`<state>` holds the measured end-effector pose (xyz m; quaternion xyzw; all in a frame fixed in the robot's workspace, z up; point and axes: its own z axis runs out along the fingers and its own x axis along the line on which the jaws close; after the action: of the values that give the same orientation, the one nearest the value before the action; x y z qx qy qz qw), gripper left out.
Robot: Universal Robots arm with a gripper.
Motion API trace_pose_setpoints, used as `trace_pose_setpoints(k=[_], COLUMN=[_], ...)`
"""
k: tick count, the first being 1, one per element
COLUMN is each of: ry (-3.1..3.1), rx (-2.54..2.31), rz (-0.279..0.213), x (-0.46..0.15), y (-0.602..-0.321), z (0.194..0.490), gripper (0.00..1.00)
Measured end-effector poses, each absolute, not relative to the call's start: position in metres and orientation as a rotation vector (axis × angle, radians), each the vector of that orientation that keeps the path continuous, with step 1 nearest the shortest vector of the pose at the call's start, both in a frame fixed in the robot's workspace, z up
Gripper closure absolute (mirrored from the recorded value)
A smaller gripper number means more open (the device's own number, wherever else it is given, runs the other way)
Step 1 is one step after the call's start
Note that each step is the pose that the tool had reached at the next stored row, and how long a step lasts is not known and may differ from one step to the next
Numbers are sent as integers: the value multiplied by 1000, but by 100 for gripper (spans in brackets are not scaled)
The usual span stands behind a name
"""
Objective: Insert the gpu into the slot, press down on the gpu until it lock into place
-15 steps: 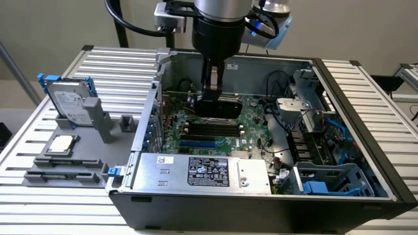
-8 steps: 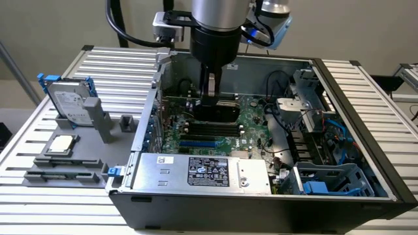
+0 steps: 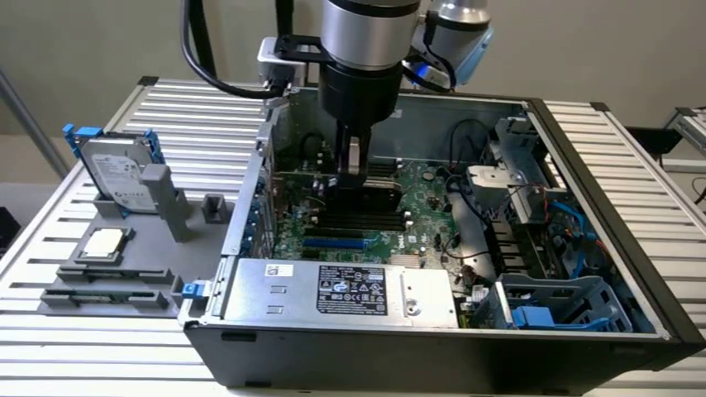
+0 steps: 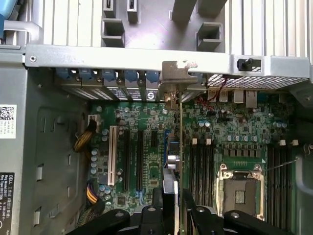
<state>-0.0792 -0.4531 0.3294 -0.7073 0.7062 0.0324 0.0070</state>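
My gripper (image 3: pixel 350 169) reaches down into the open computer case and is shut on the gpu (image 3: pixel 364 198). The gpu is a card with a black cooler, held on edge above the green motherboard (image 3: pixel 425 207). In the wrist view the gpu (image 4: pixel 180 142) is edge-on between my fingertips, with my gripper (image 4: pixel 175 208) clamped on it. Its silver end bracket (image 4: pixel 173 78) sits against the case's rear wall. The bright-blue slot (image 4: pixel 168 152) runs below the card's lower edge. In the exterior view the slot (image 3: pixel 334 245) shows in front of the card. I cannot tell whether the card touches the slot.
A silver power supply (image 3: pixel 342 289) lies along the near side of the case. Black memory slots (image 4: pixel 200 166) and the CPU socket (image 4: pixel 242 188) lie beside the card. Cables (image 3: pixel 474 207) and a blue drive cage (image 3: pixel 551 310) are on the exterior view's right. A hard drive (image 3: pixel 116 178) stands on a grey fixture outside.
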Motion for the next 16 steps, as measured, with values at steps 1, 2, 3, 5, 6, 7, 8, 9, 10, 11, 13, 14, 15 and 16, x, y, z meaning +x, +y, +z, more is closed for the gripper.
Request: trace_pose_setpoints(k=[1,2,3,5,6,7,8,9,10,11,13,14,15,16], ry=[2208,2208,2208,2208,2208,2208,2208,2209,2210,2212,2221,2228,2235,2239], rx=[-2212,-2212,-2212,-2212,-2212,-2212,-2212,-2211,-2210,-2208,-2198,-2191,-2184,-2179], rz=[102,102,102,102,102,102,102,102,102,102,102,102,102,101], x=[-79,-79,-80,-80,-80,-80,-80,-80,-80,-80,-80,-81,-81,-82], y=[-453,-453,-453,-453,-453,-453,-453,-453,-453,-453,-453,-453,-453,-453], z=[328,326,324,320,318,317,315,313,311,309,306,304,302,300], gripper=[74,74,74,74,74,74,74,74,74,74,74,74,74,74])
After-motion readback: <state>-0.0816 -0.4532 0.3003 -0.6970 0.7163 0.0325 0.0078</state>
